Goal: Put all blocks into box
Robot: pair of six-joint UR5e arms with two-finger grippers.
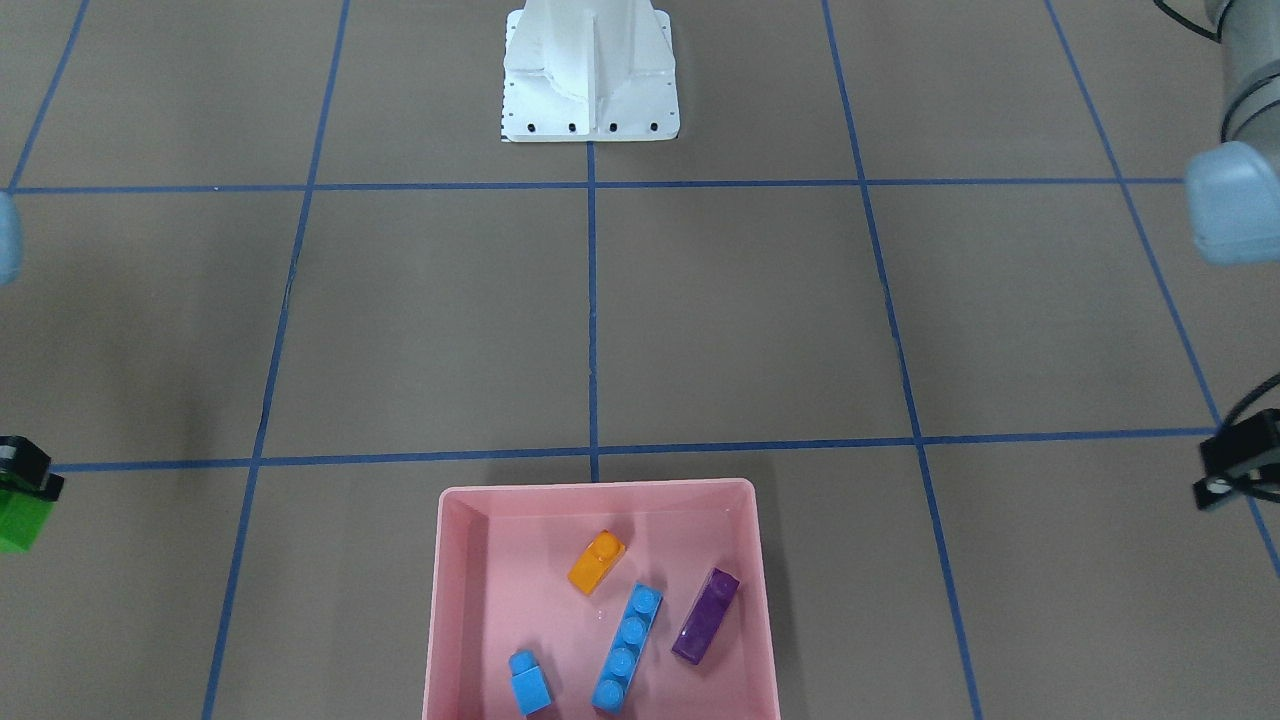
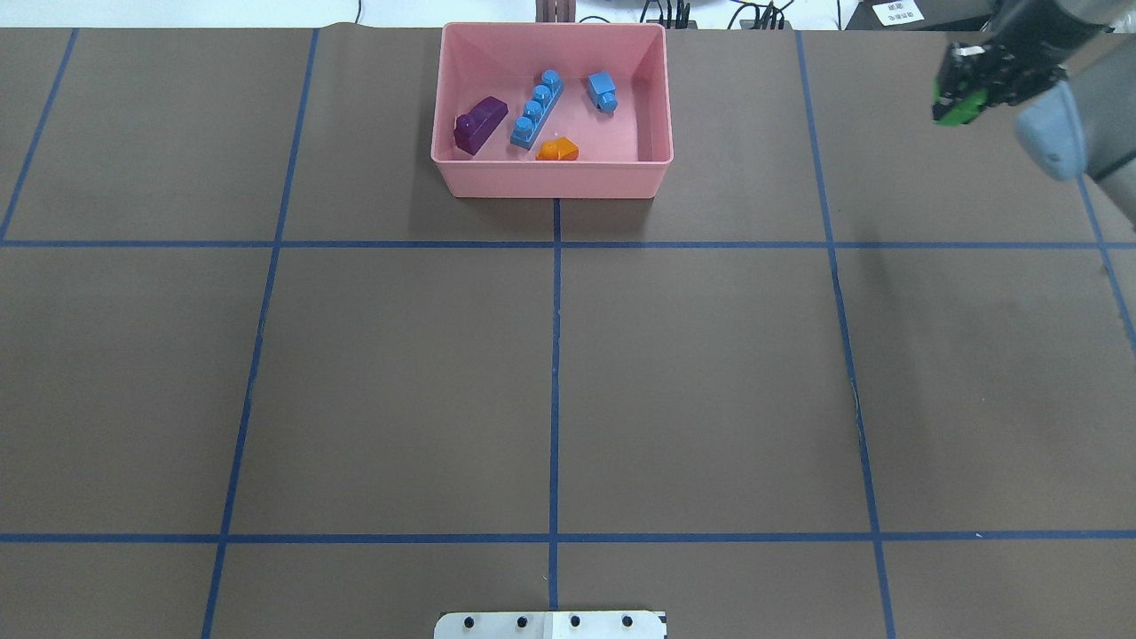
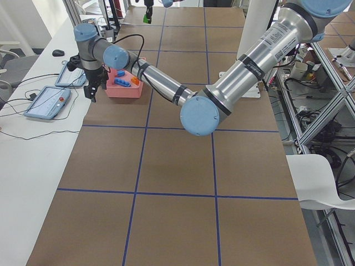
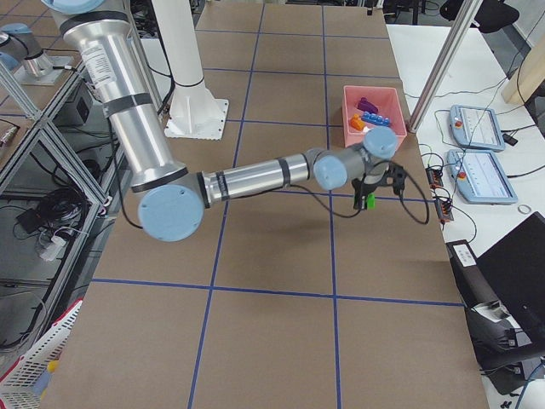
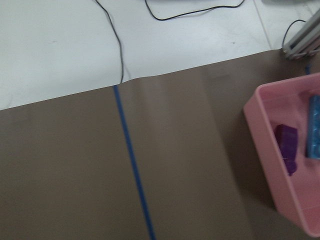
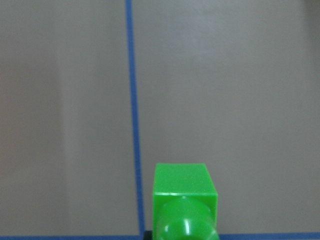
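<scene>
You have the green block (image 6: pixel 184 192) clamped in the right hand (image 2: pixel 957 93), clear of the counter (image 2: pixel 710 373) and well to the robot's right of the box (image 2: pixel 550 182); four other blocks (image 2: pixel 532 111) lie inside it. The box lies leftward from that hand, along the far edge; the left hand (image 1: pixel 1235 462) hangs on its other side, wide open.

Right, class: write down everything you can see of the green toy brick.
The small glossy green plastic studded brick is bright, and the right wrist view shows a rounded stud. The right tool grips it, holding it above the brown taped table, off to the side of the pink plastic box. Nothing else touches it.
</scene>
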